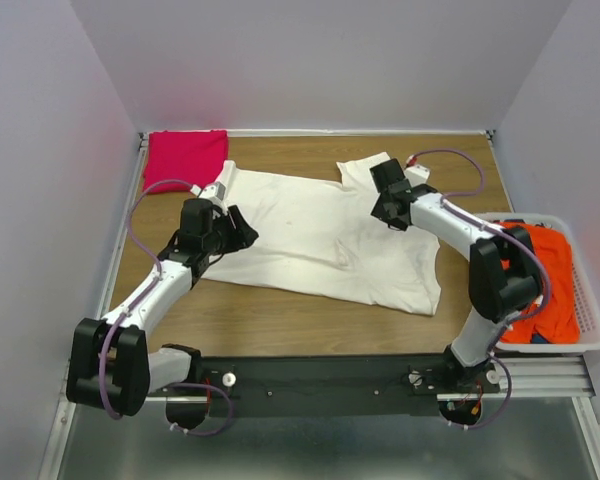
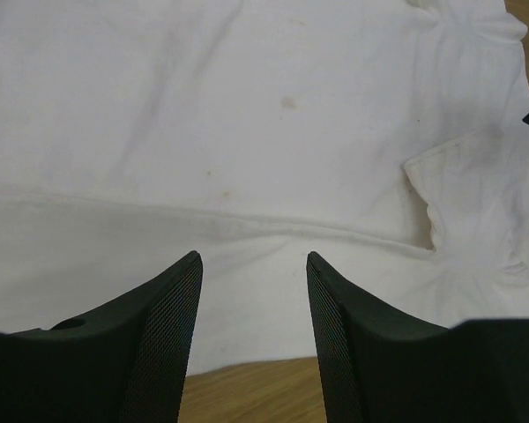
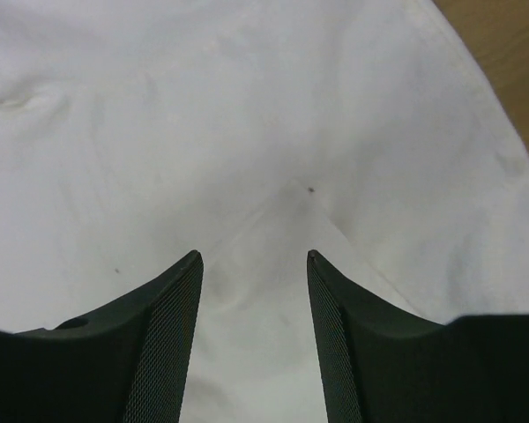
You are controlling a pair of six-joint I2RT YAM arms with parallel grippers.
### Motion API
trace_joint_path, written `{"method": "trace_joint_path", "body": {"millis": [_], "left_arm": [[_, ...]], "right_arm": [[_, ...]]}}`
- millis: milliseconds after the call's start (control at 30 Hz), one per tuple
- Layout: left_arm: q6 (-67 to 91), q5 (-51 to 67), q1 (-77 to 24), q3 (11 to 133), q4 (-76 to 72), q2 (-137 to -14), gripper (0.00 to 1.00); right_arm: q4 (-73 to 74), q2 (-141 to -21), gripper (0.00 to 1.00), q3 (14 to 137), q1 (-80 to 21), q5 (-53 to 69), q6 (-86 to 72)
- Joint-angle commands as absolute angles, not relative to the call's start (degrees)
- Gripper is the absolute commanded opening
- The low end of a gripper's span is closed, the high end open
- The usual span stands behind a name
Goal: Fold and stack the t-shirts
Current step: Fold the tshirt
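The magenta-pink t-shirt [image 1: 185, 158] lies folded flat at the far left corner of the bench [image 1: 280, 325], just beyond the left end of the cream-white t-shirt [image 1: 320, 240] and touching or nearly touching it; which, the pictures do not settle.

The left tool [image 2: 254, 264] hangs over the left edge of the cream-white t-shirt. Its jaws stand apart, released, with nothing between them. In the left wrist view a stitched seam runs across the cloth just ahead of the fingertips [image 2: 189, 264], bare wood shows near them, and a few faint brownish spots mark the fabric.

The cream-white t-shirt is spread open across the middle of the bench, mostly flat with shallow creases, one short sleeve at its far side.

The right tool [image 3: 254, 260] is over the far right part of the cream-white t-shirt, close to that sleeve. Its jaws are also parted and released, gripping nothing; a small peaked fold of cloth rises just ahead of them.

To the right of the cream-white t-shirt, apart from it, a white laundry basket [image 1: 592, 300] sits at the bench's edge. The orange-red t-shirt [image 1: 550, 275] lies bunched inside it.
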State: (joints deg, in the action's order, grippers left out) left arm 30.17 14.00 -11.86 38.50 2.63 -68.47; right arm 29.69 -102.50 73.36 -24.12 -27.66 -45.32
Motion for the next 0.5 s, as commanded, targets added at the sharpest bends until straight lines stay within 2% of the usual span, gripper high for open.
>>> {"method": "trace_joint_path", "body": {"millis": [0,133,467], "left_arm": [[36.55,10.47,-15.19,35.60,-1.14,-68.55,0.58],[39.80,5.20,-18.01,33.93,-2.55,-69.52,0.53],[47.10,-6.48,-19.69,34.45,-4.66,-75.58,0.52]], "right_arm": [[30.50,-90.92,0.59,66.12,-23.99,-24.97,-45.96],[29.89,-84.04,0.57,54.09,-23.91,-19.35,-48.42],[24.00,-76.03,0.57,38.77,-23.91,-11.34,-56.68]]}}
